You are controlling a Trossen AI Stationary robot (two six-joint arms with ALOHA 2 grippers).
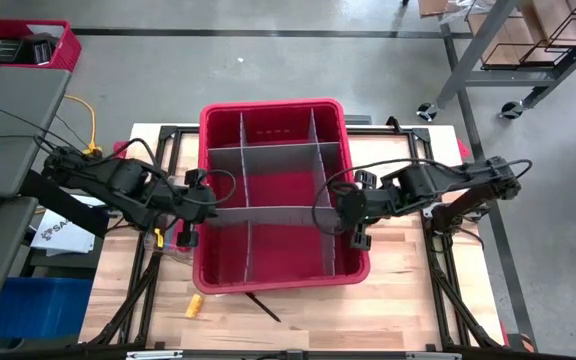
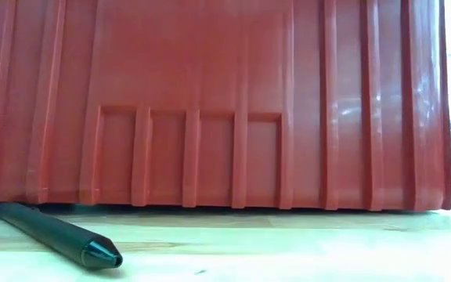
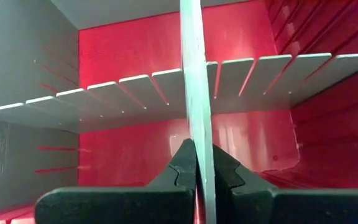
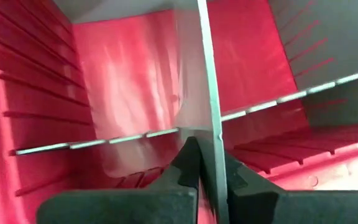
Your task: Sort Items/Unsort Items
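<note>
From above, the red bin (image 1: 273, 195) is flanked by both arms, with a yellow piece (image 1: 195, 305) and a dark stick (image 1: 264, 307) left on the table (image 1: 408, 290). At table height, that stick (image 2: 57, 233) is seen lying just before the bin wall. In each wrist view, a grey divider (image 3: 194, 99) is pinched by the left gripper (image 3: 197, 177) and by the right gripper (image 4: 209, 174).

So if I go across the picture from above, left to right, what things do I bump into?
Left end effector, clamped on a grey divider → red bin → right end effector, clamped on the same divider.

pen (image 2: 53, 233) on table before bin (image 2: 210, 102)
</note>
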